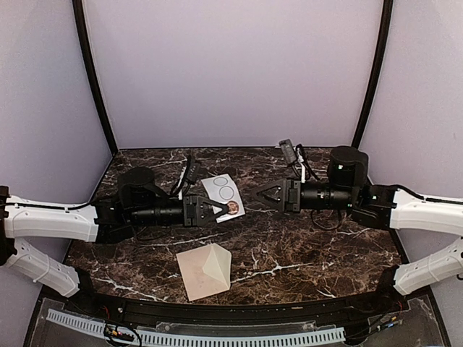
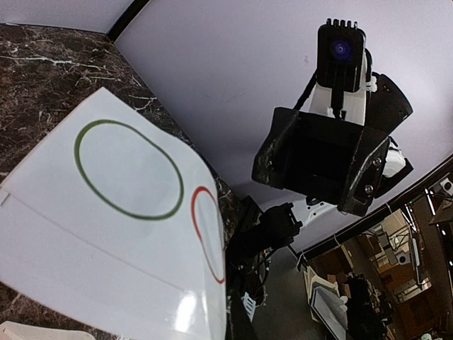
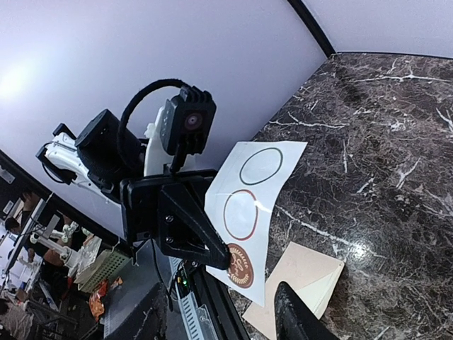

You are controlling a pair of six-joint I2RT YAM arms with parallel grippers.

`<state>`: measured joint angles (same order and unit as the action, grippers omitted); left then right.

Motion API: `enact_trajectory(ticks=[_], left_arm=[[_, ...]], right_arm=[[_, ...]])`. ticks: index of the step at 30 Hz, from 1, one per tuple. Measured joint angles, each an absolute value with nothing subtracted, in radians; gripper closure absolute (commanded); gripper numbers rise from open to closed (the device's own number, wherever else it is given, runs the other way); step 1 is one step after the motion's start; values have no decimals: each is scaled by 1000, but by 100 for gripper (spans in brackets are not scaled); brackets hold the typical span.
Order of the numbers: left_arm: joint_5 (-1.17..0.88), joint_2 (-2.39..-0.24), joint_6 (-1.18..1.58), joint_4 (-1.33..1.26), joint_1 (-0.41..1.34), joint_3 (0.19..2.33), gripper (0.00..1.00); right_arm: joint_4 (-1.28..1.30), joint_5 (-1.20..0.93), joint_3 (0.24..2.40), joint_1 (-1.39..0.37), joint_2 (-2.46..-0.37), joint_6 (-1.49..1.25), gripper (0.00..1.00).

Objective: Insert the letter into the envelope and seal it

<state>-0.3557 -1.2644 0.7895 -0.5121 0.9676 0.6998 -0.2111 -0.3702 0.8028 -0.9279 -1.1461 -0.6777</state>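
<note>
**Card Pinched Beside Its Seal, Envelope Waiting Nearside**

The left end effector (image 1: pixel 219 210) has its fingers drawn narrow on the edge of the white card (image 1: pixel 219 189), right beside the round brown seal (image 1: pixel 233 208). It appears to be pinching the card itself. In the left wrist view the sheet bows up off the bench (image 1: pixel 304 246), which fits a sheet carried by one edge. Gripping next to the seal probably steadies that corner so the sticker can be peeled away.

The right end effector (image 1: pixel 255 194) faces it from the far side of the card, just past the seal, with its fingers about half open and holding nothing. That stance reads as a picker's approach: tip aimed at the seal, near it but not touching.

The envelope (image 1: pixel 197 278) lies on the near side of the bench, well apart from both tips. This leaves the space between the two tips free for working the sticker. Its pointed flap looks folded over and slightly raised. The letter cannot be made out as a separate sheet. It is probably already inside, so I judge sealing to be the step in hand.
</note>
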Motion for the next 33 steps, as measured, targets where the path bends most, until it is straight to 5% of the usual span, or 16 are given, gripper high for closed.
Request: enact_trajectory(ticks=[19,33], left_arm=[[-515,-1266,763,-511,967,701,100],[-444,-1266,780,-455,949,701,100]], right_arm=[[-201,-539,838,-963,-1278,-629,63],[-193,-482,839,-965,-1198,-623,65]])
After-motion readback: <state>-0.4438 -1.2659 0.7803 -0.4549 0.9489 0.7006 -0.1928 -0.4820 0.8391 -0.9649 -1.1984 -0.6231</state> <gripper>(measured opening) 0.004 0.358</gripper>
